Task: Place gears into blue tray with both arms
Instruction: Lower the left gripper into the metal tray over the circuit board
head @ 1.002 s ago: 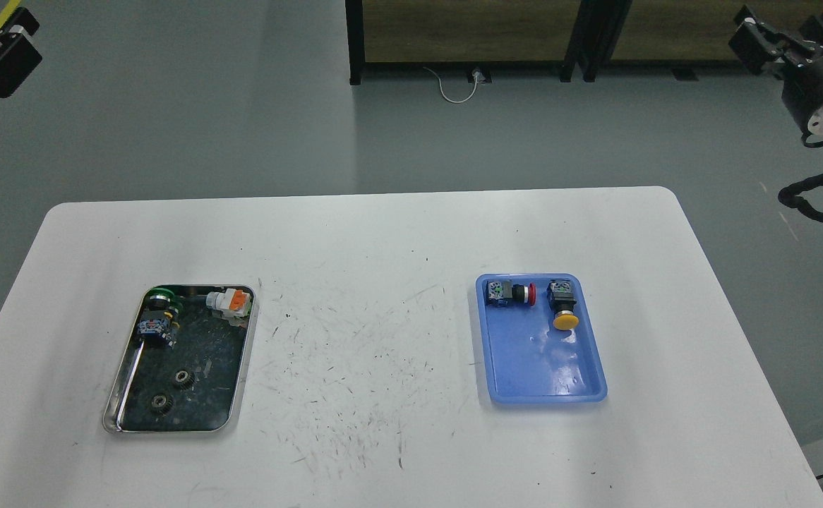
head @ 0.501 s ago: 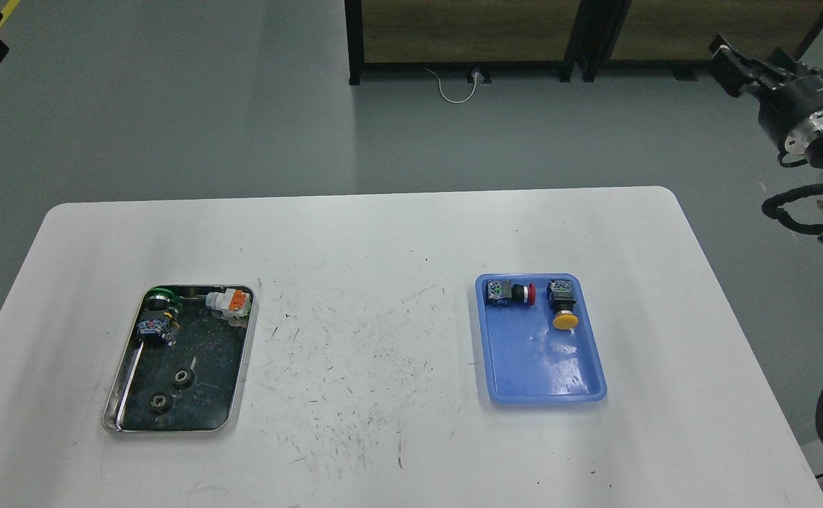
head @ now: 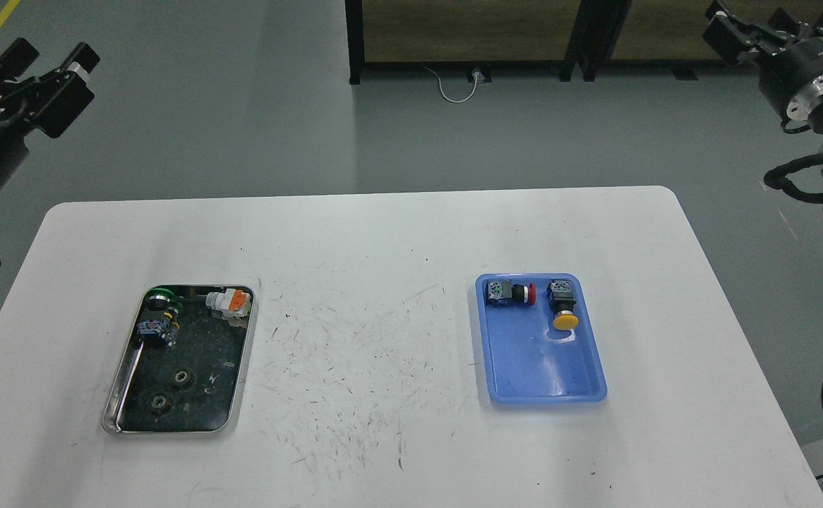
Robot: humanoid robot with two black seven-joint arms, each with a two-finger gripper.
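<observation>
Two small dark gears (head: pixel 183 379) (head: pixel 161 403) lie in the near half of a silver metal tray (head: pixel 245 353) on the left of the white table. The blue tray (head: pixel 538 370) sits on the right and holds a red-capped switch (head: pixel 512 292) and a yellow-capped switch (head: pixel 564 310) at its far end. My left gripper (head: pixel 44 67) hangs high beyond the table's far left corner, its fingers spread and empty. My right gripper (head: pixel 743 28) is high at the far right, off the table; it is dark and partly cut by the top edge.
The silver tray also holds a green-capped switch (head: pixel 159 298), a white-and-orange part (head: pixel 231 304) and a small blue-black module (head: pixel 154 329). A dark-framed wooden cabinet (head: pixel 468 32) stands on the floor beyond the table. A black cable (head: pixel 800 190) loops beside my right arm.
My left gripper has swung down and right, further into view at the top left. My right gripper has drifted left and slightly up. The gears and trays have not moved.
</observation>
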